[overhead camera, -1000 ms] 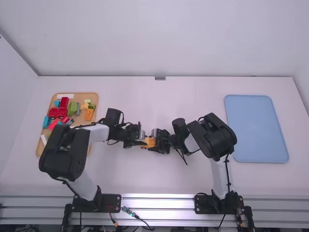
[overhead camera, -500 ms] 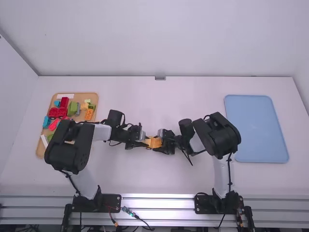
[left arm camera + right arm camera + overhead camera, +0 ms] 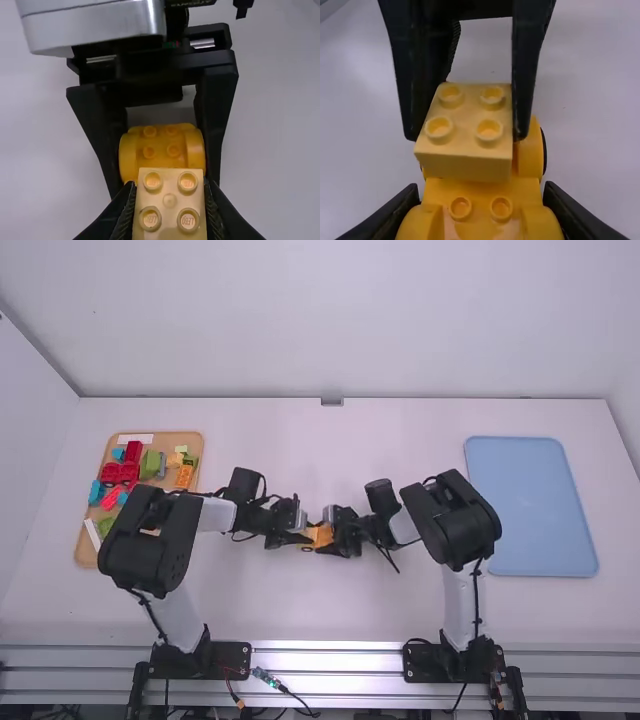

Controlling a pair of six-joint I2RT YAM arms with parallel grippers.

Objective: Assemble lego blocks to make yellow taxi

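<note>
Block of pale yellow plastic (image 3: 170, 220), square on top, smooth-sided, with four raised round studs; it sits between the fingers of the left gripper (image 3: 303, 534), which grips it by opposite sides; an orange-yellow plastic car body (image 3: 480, 192), glossy, with swollen rounded ends, small studs and a black curved edge at one side, is held firmly between the fingers of the right gripper (image 3: 330, 536); the pale block overlaps the car body in both wrist views, though whether its underside is pressed onto the studs I cannot tell; seen from the high camera, with 12 o'clock pointing away from it, the two pieces are near the middle of the white table (image 3: 300, 610), the left gripper on their 9 o'clock side and the right on their 3 o'clock side; the black fingers hide much of both pieces there; well apart, between 9 and 10 o'clock, lies a tan tray with rounded corners (image 3: 86, 552), bearing red blocks (image 3: 120, 473), a green block with sloped sides (image 3: 150, 463), an orange block (image 3: 184, 476) and a flat white strip (image 3: 136, 439); the left arm (image 3: 150, 550) stands in the way of its near side; towards 3 o'clock lies a flat blue tray (image 3: 530, 505), rounded at the corners, beyond the right arm (image 3: 450, 520).
</note>
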